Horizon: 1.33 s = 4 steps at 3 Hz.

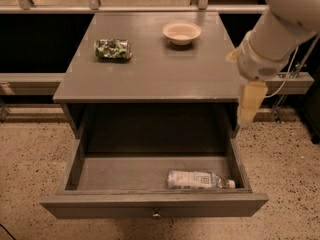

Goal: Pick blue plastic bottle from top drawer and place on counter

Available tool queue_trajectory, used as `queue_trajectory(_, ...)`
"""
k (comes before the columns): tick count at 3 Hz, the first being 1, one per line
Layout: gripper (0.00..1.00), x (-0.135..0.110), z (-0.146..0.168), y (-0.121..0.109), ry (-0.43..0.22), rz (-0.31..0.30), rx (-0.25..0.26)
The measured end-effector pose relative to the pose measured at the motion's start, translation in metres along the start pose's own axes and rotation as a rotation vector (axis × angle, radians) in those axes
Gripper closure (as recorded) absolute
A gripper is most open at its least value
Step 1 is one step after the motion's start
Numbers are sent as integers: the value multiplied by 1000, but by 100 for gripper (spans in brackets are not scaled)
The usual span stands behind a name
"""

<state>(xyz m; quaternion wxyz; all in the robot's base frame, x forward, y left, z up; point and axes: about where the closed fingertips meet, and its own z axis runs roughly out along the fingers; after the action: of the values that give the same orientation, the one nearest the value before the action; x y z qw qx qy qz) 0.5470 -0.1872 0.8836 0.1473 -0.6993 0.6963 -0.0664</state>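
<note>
The blue plastic bottle (197, 179) lies on its side in the front right of the open top drawer (150, 205), white cap pointing right. My gripper (248, 106) hangs pointing down at the counter's front right corner, over the drawer's right wall. It is above and behind the bottle, well apart from it, and holds nothing that I can see. The grey counter (160, 74) spreads above the drawer.
A green-and-white shiny can (113, 49) lies at the counter's back left. A small beige bowl (181, 32) stands at its back right. A rail (30, 79) runs behind the cabinet on both sides. Speckled floor surrounds the drawer.
</note>
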Motion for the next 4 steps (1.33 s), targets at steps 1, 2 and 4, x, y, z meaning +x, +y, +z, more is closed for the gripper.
queue_trajectory(1, 0, 13, 24, 27, 26, 8, -67)
queue_trajectory(2, 0, 11, 26, 29, 20, 5, -73)
queue_trajectory(4, 18, -21, 77, 113, -224, -49, -281)
